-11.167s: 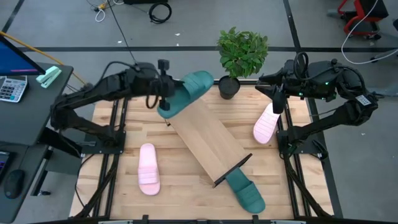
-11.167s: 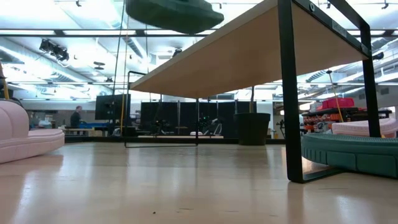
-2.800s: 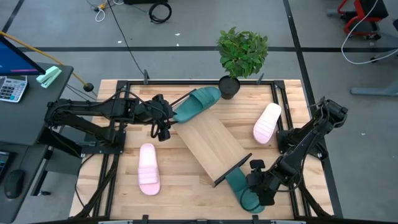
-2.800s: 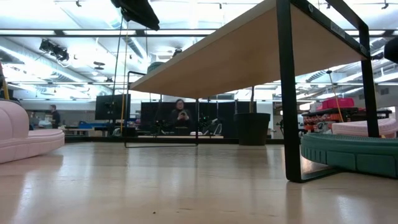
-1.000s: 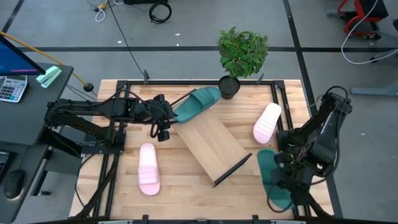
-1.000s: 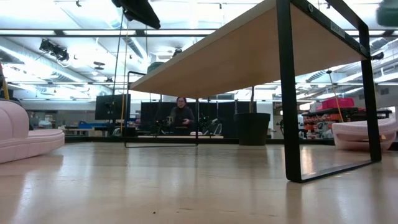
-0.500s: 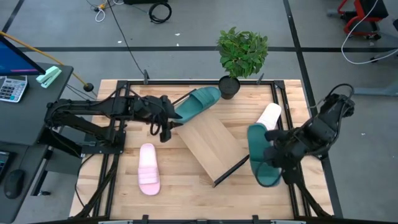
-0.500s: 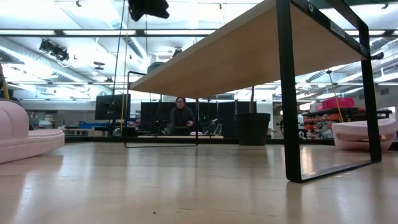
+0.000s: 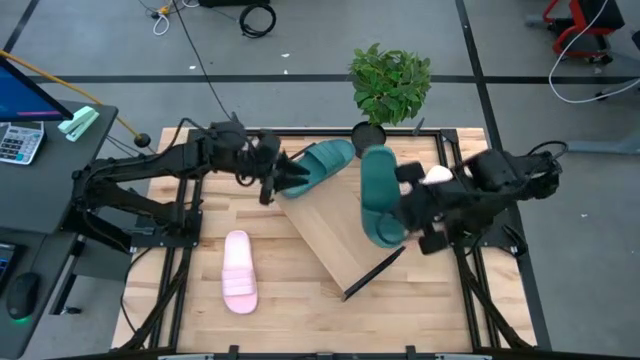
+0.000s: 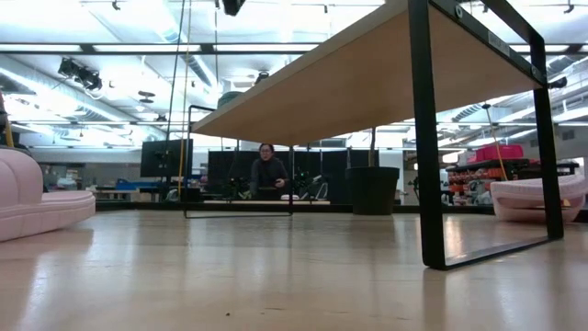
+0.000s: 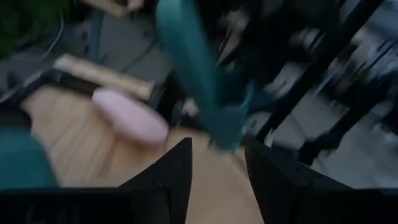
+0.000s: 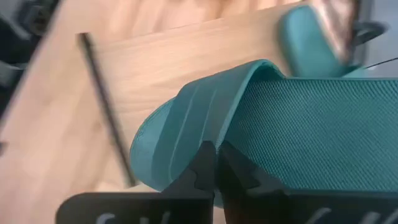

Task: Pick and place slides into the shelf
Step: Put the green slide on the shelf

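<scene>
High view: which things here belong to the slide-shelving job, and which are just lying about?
Job: shelf; teal slide held by right gripper; teal slide on shelf near left gripper; pink slides.
Lying about: potted plant; calculator.

Bright, even overhead light with ceiling strips glaring in the low view; both wrist views are motion-blurred.

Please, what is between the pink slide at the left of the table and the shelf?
Only bare slatted tabletop separates that pink slide from the shelf; the high view shows nothing lying on this stretch.
</scene>
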Robot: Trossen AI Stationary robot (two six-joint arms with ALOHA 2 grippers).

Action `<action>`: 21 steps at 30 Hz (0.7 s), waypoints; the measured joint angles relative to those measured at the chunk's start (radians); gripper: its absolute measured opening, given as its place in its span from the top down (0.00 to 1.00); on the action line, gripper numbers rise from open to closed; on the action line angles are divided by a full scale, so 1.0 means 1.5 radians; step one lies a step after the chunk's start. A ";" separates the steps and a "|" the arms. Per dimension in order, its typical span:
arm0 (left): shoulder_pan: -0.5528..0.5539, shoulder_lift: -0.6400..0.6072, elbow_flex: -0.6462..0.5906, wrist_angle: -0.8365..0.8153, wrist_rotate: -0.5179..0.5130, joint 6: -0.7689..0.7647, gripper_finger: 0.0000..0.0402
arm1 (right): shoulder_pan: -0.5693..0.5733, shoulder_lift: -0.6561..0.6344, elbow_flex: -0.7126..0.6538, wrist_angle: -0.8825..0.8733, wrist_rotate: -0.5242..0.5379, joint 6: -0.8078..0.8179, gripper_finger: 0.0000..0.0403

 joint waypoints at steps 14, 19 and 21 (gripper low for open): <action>0.097 0.000 0.000 0.149 0.005 -0.177 0.59 | -0.094 0.038 0.008 0.169 0.013 -0.258 0.98; 0.112 0.001 0.000 0.155 0.012 -0.207 0.58 | -0.105 0.047 0.008 0.199 0.013 -0.295 0.98; 0.117 0.001 0.000 0.156 0.012 -0.196 0.57 | -0.109 0.051 0.008 0.210 0.012 -0.297 0.98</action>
